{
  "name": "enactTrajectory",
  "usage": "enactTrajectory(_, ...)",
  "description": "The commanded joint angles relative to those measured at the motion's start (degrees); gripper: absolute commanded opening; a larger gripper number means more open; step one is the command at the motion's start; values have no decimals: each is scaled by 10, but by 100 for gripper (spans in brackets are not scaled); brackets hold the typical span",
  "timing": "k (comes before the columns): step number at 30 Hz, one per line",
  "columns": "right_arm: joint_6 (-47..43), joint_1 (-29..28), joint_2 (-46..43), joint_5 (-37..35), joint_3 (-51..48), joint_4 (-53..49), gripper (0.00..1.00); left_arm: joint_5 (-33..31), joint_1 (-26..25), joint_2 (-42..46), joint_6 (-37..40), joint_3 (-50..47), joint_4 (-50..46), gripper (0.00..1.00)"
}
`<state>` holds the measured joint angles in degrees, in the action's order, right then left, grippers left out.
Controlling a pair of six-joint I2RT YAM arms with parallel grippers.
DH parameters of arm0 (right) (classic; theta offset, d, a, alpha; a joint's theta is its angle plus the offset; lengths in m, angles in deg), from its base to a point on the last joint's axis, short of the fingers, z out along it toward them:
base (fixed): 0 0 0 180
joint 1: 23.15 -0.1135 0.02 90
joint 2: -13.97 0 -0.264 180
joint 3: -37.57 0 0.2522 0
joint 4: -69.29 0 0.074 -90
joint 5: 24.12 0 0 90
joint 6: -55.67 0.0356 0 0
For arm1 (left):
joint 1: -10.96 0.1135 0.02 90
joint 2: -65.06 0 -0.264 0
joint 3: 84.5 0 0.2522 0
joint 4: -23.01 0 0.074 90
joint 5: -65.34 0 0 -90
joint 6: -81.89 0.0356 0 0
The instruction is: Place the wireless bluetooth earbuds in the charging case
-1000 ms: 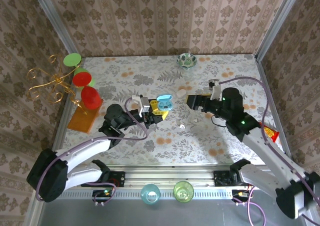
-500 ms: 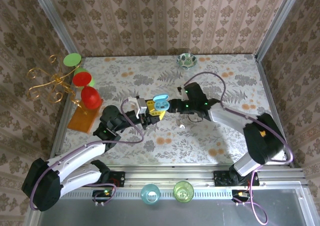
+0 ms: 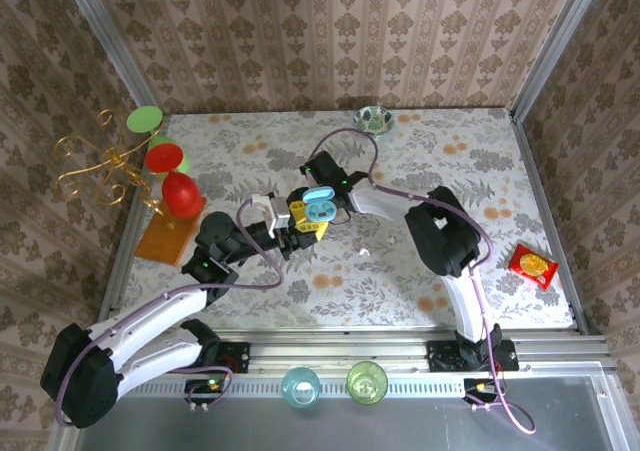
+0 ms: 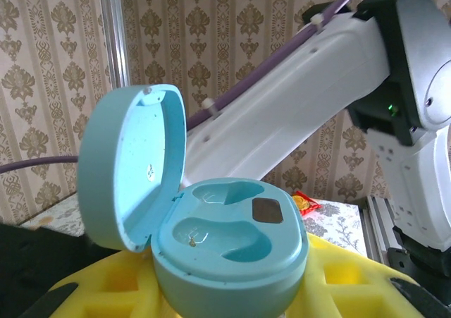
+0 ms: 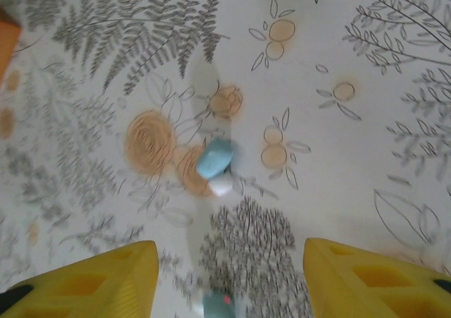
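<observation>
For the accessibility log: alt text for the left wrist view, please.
An open pale-blue charging case, lid up at left and both wells empty, sits clamped in the left gripper; the right arm crosses behind it.

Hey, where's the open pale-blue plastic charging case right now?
The open pale-blue charging case is mid-table, slightly left of centre in the top view, held between the left gripper's yellow fingers, with the right arm just behind it.

Bright, even light, soft shadows on the surface (image 3: 400, 281). Right wrist view motion-blurred, the pale-blue earbud (image 5: 214, 157) smeared; left wrist view sharp.
</observation>
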<state>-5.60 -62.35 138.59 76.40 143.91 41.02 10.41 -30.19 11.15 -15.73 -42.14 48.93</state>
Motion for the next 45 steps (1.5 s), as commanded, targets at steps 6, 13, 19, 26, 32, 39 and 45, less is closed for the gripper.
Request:
enactTrajectory(6,-21,-31,103,-92,171,-149,52,2,6,19,15,21,-17,23)
enactTrajectory(13,-46,-49,181,-142,301,-235,50,4,6,21,14,18,-13,22)
enactTrajectory(19,-62,-61,231,-165,385,-282,44,4,7,25,13,16,-14,22)
enactTrajectory(26,-83,-69,227,-172,390,-300,38,0,7,33,13,11,-16,22)
enactTrajectory(32,-88,-69,195,-187,341,-272,27,0,7,34,11,9,-14,22)
enactTrajectory(39,-90,-68,176,-190,313,-262,23,-1,8,34,10,10,-15,22)
enactTrajectory(45,-72,-50,79,-162,165,-188,23,0,7,36,10,11,-17,22)
